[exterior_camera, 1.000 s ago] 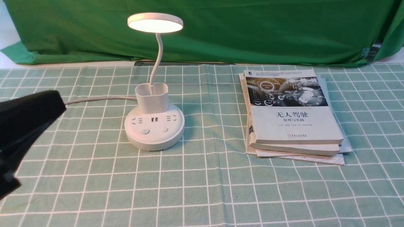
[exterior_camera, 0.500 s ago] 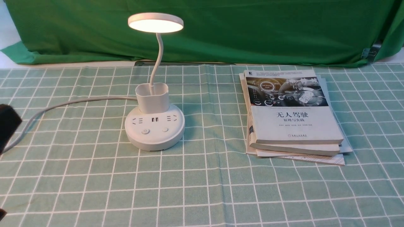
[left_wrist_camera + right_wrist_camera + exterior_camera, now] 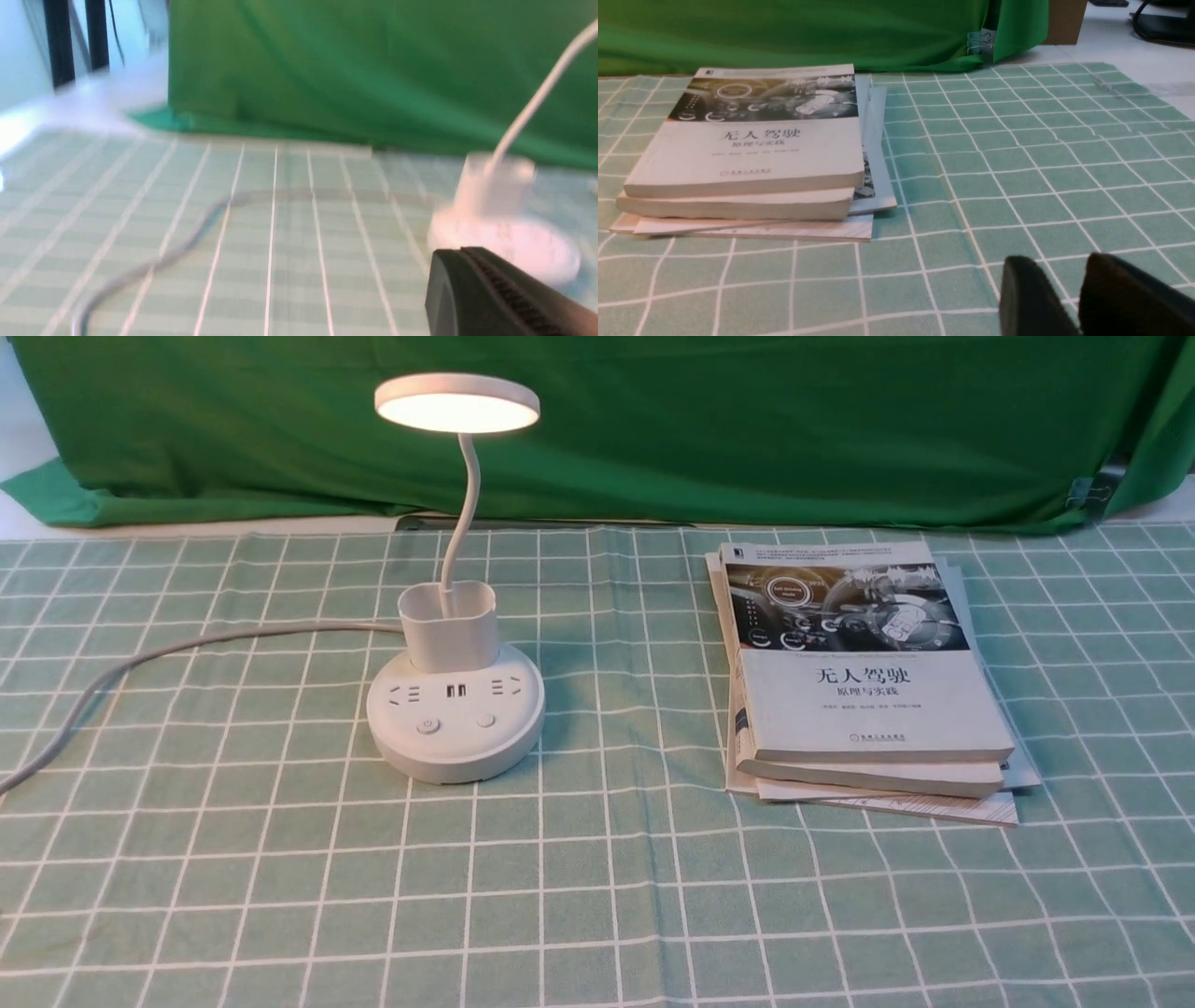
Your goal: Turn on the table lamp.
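Observation:
The white table lamp (image 3: 455, 728) stands left of the middle of the checked cloth. Its disc head (image 3: 457, 403) glows, and two buttons (image 3: 428, 726) sit on the front of the round base. Neither gripper appears in the front view. In the blurred left wrist view, my left gripper (image 3: 460, 252) is shut with nothing in it. It hangs some way short of the lamp (image 3: 509, 242). My right gripper (image 3: 1057, 273) is low over bare cloth. Its fingers are a narrow gap apart and hold nothing.
A stack of books (image 3: 864, 681) lies to the right of the lamp; the same books (image 3: 747, 154) lie ahead of my right gripper. The lamp's grey cord (image 3: 168, 649) runs off to the left over the cloth. A green backdrop (image 3: 747, 429) hangs behind the table.
My left gripper has drawn back to the left and left the front view, which uncovers the cord. The lamp head glows in all three front frames. The books stay where they were.

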{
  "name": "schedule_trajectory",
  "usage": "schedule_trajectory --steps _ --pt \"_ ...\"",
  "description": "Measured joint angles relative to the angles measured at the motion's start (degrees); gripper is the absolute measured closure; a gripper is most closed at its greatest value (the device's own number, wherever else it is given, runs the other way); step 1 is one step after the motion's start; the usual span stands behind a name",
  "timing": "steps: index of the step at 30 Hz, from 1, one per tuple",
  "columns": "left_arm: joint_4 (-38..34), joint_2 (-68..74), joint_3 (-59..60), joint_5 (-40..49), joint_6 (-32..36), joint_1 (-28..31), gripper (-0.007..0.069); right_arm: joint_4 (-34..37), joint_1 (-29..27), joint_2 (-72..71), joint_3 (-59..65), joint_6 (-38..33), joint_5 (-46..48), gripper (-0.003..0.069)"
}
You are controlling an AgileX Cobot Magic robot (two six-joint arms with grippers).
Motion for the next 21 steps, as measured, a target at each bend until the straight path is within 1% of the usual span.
schedule_trajectory --steps 2,5,12,21 --pt "0.00 0.00 0.02 2.46 0.22 -0.07 0.0623 0.00 0.00 0.00 0.00 0.00 0.00 0.0421" --pt "0.00 0.00 0.02 3.12 0.55 -0.48 0.0623 0.00 0.00 0.00 0.00 0.00 0.00 0.0421" --pt "-0.49 -0.11 0.02 2.57 1.09 -2.66 0.0623 0.00 0.00 0.00 0.00 0.00 -0.01 0.0421" --pt "-0.74 -0.11 0.02 2.02 1.22 -2.90 0.0623 0.00 0.00 0.00 0.00 0.06 -0.01 0.0421"
